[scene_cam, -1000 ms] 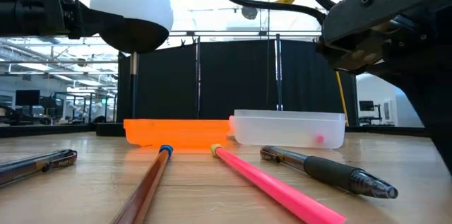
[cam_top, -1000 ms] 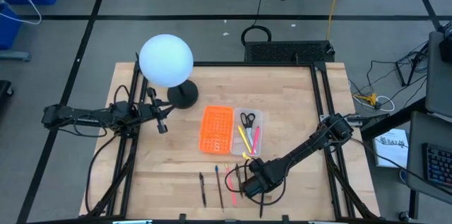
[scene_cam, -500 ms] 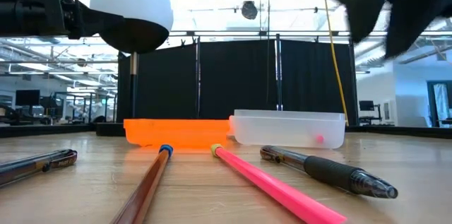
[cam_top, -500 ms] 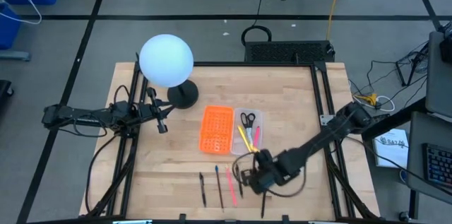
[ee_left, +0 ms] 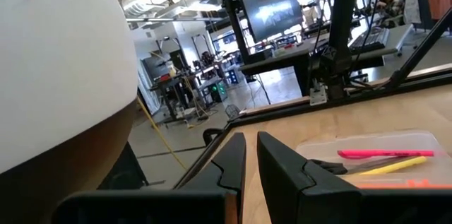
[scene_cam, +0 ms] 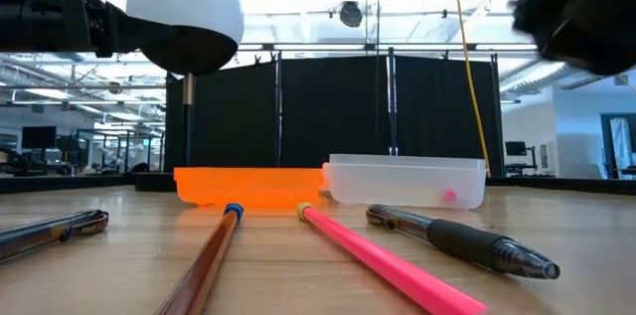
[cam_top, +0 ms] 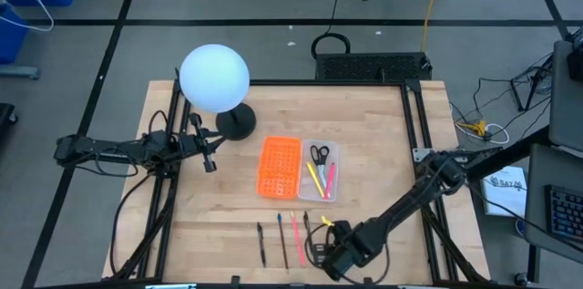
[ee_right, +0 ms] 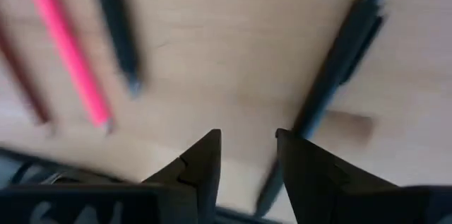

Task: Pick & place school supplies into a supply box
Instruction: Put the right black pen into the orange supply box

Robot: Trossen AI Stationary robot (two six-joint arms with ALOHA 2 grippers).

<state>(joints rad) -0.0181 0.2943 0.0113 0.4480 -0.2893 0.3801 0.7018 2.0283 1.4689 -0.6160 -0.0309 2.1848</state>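
I am watching the supply box (cam_top: 320, 170) sitting mid-table, already holding scissors (cam_top: 319, 153) and pens. My right gripper (ee_right: 247, 155) is hovering with fingers apart over a dark pen (ee_right: 337, 61) near the front edge, gripping nothing; it looks off-centre, so closing may roll the pen away. The left gripper (ee_left: 251, 155) is waiting, nearly closed, beside the lamp (cam_top: 214, 77).

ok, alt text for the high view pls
Seen from above, the right end effector, fingers apart and holding nothing, hangs over loose pens at the wooden table's near edge. Mid-table, a clear supply box holding scissors and pens sits beside an orange panel. The left arm waits by a white globe lamp.
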